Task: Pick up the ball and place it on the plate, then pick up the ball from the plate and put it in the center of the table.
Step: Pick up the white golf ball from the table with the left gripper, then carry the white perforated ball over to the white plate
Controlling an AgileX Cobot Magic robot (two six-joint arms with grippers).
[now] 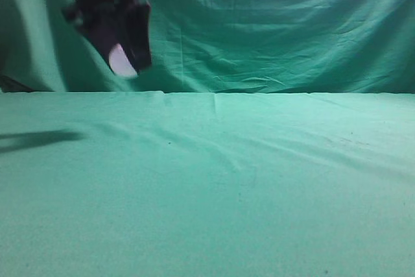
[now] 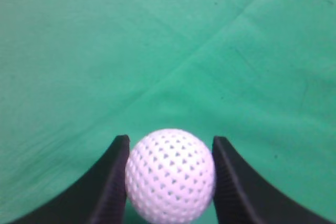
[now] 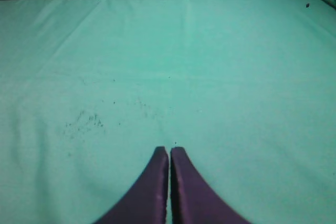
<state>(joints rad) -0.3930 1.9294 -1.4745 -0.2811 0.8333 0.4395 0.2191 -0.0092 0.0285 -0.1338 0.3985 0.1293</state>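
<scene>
Two pincers in play, one loaded. Left pincer (image 2: 169,182) clamping the ball (image 2: 170,174) between both fingers (image 2: 111,187), carrying it high above the worktop (image 1: 207,192) at upper left of the exterior view, ball (image 1: 122,61) showing white between the dark fingers there. Right pincer (image 3: 169,182) idling low over the worktop, fingers pressed together, gripping nothing.

No plate appearing in any view; location not determinable from these frames. Stage of task therefore uncertain: carrying toward the plate, or carrying back toward the worktop centre.

Hazards from here:

- Slipping from the grip. Holding a round, dimpled ball on two narrow contact lines only; any jolt or fast swing risking rotation and ejection.
- Bouncing and rolling on release. Dropping from the present height onto cloth likely sending a light ball off target; lowering close to the surface before opening advised.
- Drifting after release. Folds and creases running across the cloth, likely tilting the ball away from centre.
- Crushing. Over-tightening on a dimpled ball risking deformation.
- Misplacing. Aiming without the plate in view risking a rim strike or a miss.
</scene>
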